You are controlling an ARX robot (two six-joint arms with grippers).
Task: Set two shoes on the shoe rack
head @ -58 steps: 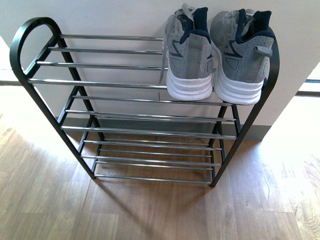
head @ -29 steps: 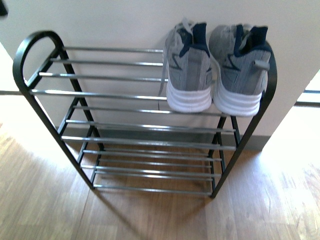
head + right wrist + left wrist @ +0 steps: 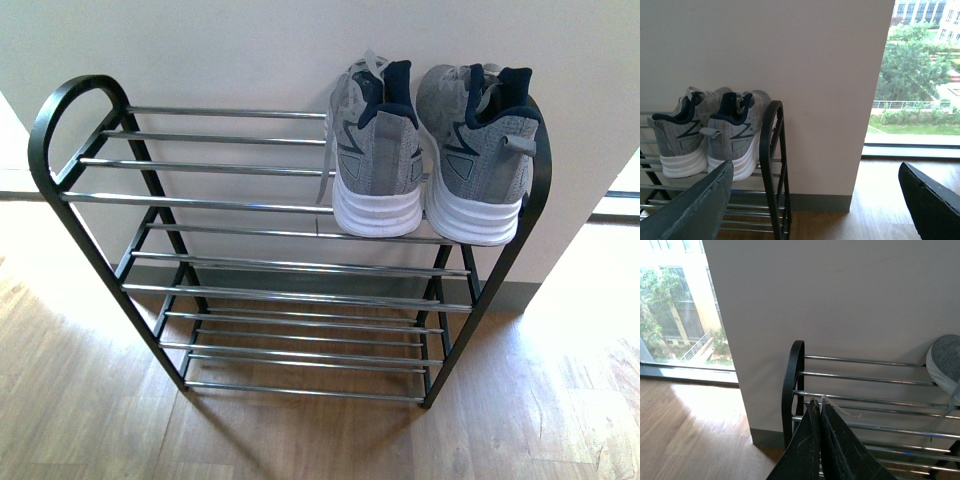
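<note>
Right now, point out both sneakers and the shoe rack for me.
Left sneaker (image 3: 375,165), front view, grey heel panel.
Right sneaker (image 3: 480,170), front view, grey heel panel.
Shoe rack (image 3: 85,82), front view, black end loop.

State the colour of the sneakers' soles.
The sneakers' soles are white, clearest in the front view.

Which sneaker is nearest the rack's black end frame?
The sneaker with the grey heel loop, at the top tier's end; the other sneaker sits toward the middle.
</note>
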